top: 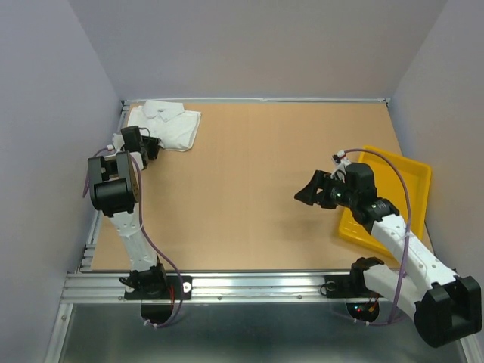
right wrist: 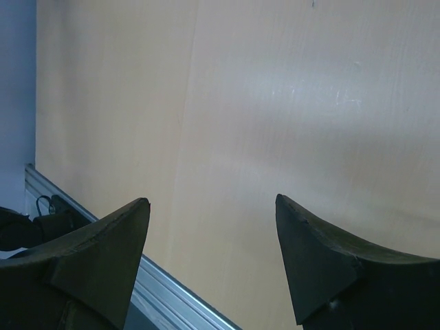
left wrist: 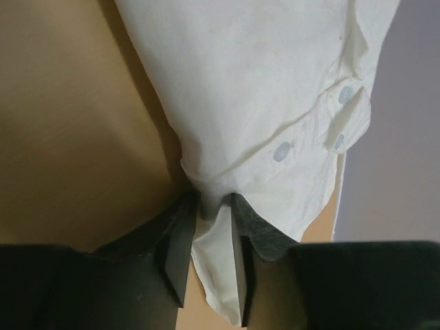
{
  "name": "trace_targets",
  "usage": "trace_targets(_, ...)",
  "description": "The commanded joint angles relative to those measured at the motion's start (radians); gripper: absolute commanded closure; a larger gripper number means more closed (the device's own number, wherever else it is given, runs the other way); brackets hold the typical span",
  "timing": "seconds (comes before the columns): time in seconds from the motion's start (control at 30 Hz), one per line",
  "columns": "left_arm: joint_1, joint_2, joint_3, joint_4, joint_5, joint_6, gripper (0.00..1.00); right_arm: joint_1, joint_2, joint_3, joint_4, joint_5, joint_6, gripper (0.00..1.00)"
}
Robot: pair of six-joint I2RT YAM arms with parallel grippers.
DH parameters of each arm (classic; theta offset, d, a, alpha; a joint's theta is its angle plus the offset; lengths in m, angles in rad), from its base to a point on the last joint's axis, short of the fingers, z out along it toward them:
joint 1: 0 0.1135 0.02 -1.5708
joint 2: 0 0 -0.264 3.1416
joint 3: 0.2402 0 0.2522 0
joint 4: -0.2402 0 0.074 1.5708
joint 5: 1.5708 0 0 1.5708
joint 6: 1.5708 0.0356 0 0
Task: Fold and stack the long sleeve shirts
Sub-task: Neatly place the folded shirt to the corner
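Observation:
A folded white long sleeve shirt point(top: 170, 125) lies in the far left corner of the table, its buttoned cuff point(left wrist: 344, 103) showing in the left wrist view. My left gripper point(top: 144, 144) is at the shirt's near left edge. In the left wrist view its fingers point(left wrist: 213, 199) stand a little apart, and a flap of the white shirt point(left wrist: 261, 89) lies between them. My right gripper point(top: 306, 193) hovers open over bare table at the right. Nothing is between its fingers point(right wrist: 211, 201).
A yellow tray point(top: 404, 178) sits at the right edge of the table, partly under the right arm. Grey walls close in the left, back and right sides. A metal rail point(top: 257, 283) runs along the near edge.

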Motion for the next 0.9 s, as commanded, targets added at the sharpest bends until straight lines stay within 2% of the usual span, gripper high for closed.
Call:
trace_targets(0.0,0.003,-0.091,-0.082,0.006,0.055,0.028,0.50,0.007,-0.056,0.082,-0.024,0.050,-0.013,0.21)
trace_targets(0.03,0.003,-0.119,-0.115,0.016,0.057,0.028,0.44,0.007,-0.062,0.088,-0.031,0.061,-0.018,0.20)
trace_targets(0.07,0.003,-0.148,-0.146,0.019,0.058,0.034,0.33,0.006,-0.071,0.096,-0.041,0.077,-0.024,0.18)
trace_targets(0.1,0.005,-0.210,-0.202,0.022,0.058,0.043,0.25,0.007,-0.078,0.104,-0.053,0.094,-0.029,0.16)
trace_targets(0.17,0.006,-0.315,-0.251,0.007,0.072,0.090,0.13,0.007,-0.094,0.134,-0.096,0.160,-0.050,0.11)
trace_targets(0.27,0.008,-0.471,-0.285,-0.136,0.080,0.184,0.04,0.007,-0.114,0.186,-0.159,0.272,-0.078,0.05)
trace_targets(0.37,0.009,-0.620,-0.276,-0.332,0.051,0.350,0.01,0.007,-0.133,0.233,-0.225,0.393,-0.107,0.00)
trace_targets(0.4,0.011,-0.725,-0.250,-0.384,0.037,0.391,0.01,0.007,-0.148,0.266,-0.261,0.429,-0.113,0.00)
trace_targets(0.43,0.012,-0.778,-0.230,-0.517,0.002,0.484,0.01,0.006,-0.153,0.283,-0.283,0.505,-0.125,0.00)
trace_targets(0.47,0.014,-0.830,-0.206,-0.582,-0.020,0.524,0.01,0.007,-0.159,0.306,-0.306,0.537,-0.132,0.00)
trace_targets(0.6,0.014,-1.155,-0.034,-0.887,-0.164,0.686,0.01,0.007,-0.199,0.453,-0.454,0.647,-0.162,0.00)
trace_targets(0.67,0.014,-1.261,0.012,-0.932,-0.227,0.727,0.01,0.007,-0.225,0.490,-0.492,0.705,-0.164,0.00)
trace_targets(0.7,0.014,-1.363,0.053,-0.944,-0.239,0.735,0.01,0.007,-0.263,0.507,-0.519,0.722,-0.164,0.00)
trace_targets(0.73,-0.038,-1.395,0.082,-1.004,-0.309,0.727,0.01,0.007,-0.281,0.529,-0.528,0.760,-0.159,0.00)
trace_targets(0.87,-0.118,-1.556,0.078,-1.049,-0.368,0.717,0.01,0.007,-0.395,0.536,-0.556,0.867,-0.156,0.00)
